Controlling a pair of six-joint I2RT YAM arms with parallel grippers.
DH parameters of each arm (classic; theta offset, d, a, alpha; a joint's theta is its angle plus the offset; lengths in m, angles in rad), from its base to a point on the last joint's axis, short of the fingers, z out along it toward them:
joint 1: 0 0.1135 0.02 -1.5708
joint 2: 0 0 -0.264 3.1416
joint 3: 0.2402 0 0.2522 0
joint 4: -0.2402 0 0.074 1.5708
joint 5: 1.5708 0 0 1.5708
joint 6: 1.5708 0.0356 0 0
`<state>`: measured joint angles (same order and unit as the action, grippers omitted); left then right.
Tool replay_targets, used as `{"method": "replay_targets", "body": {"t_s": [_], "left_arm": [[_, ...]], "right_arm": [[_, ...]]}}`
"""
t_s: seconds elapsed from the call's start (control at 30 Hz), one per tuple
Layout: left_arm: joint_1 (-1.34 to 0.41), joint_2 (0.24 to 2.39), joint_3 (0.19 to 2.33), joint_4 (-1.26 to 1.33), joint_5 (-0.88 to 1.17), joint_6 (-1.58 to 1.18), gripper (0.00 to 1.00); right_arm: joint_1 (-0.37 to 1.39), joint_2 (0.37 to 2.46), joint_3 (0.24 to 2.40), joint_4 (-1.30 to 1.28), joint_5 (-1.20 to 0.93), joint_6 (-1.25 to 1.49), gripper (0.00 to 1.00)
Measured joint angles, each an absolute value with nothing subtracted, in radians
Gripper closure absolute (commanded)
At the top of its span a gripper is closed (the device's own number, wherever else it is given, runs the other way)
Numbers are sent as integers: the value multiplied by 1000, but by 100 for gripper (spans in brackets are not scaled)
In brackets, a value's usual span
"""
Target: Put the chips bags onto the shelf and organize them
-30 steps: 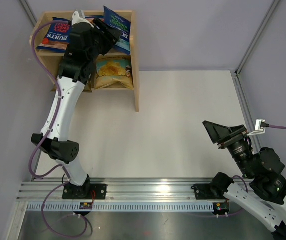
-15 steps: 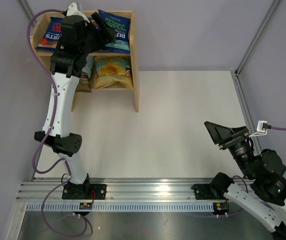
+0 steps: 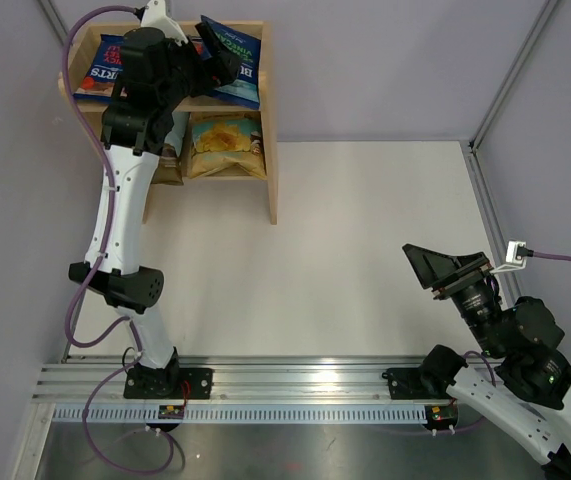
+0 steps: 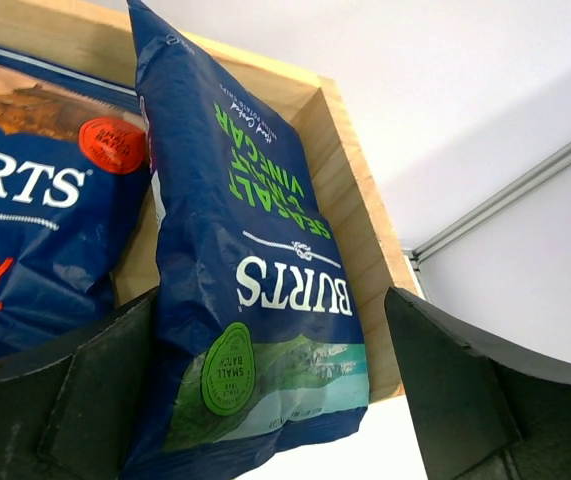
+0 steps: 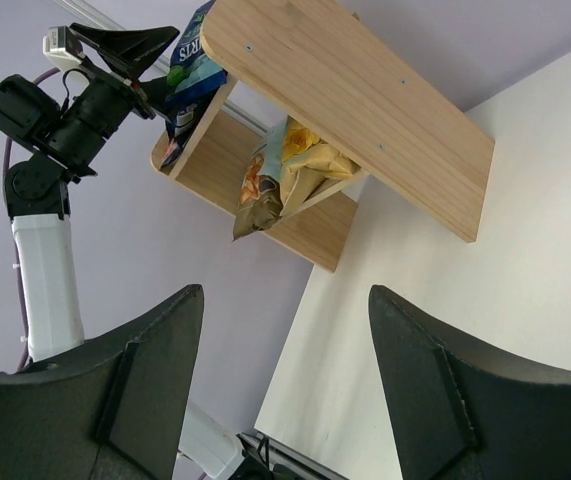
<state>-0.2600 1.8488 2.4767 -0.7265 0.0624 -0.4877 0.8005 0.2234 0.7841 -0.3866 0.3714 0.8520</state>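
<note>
The pine shelf [image 3: 270,120] stands at the far left. On its top tier lie a dark-blue Burts bag with red lettering [image 3: 100,68] and, to its right, the dark-blue bag with green lettering [image 3: 235,65], tilted on its edge. My left gripper [image 3: 210,55] hovers over the top tier, open. In the left wrist view the green-lettered bag [image 4: 255,270] sits between the wide-apart jaws, with the right finger [image 4: 455,390] clear of it. The yellow chips bag [image 3: 227,143] lies in the lower tier. My right gripper [image 3: 443,268] is open and empty.
Another bag [image 3: 170,155] in the lower tier is mostly hidden by my left arm. The right wrist view shows the shelf's side panel [image 5: 365,95] and the yellow bag [image 5: 295,165]. Walls close in behind and to the left of the shelf.
My left arm has turned its gripper over the shelf top. The green-lettered bag has settled lower on the top tier, and the jaws now stand apart around it. The right arm barely moved.
</note>
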Motion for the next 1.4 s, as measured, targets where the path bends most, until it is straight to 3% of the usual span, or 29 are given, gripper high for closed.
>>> {"method": "replay_targets", "body": {"t_s": [0.1, 0.67, 1.4], "left_arm": [[-263, 1843, 2460, -701, 73, -448, 1], [-329, 1828, 2394, -571, 62, -200, 1], [-333, 1806, 2388, -555, 26, -210, 1]], "right_arm": [[801, 223, 784, -386, 363, 852, 25], [801, 228, 769, -372, 333, 853, 25], [801, 239, 762, -362, 319, 853, 25]]}}
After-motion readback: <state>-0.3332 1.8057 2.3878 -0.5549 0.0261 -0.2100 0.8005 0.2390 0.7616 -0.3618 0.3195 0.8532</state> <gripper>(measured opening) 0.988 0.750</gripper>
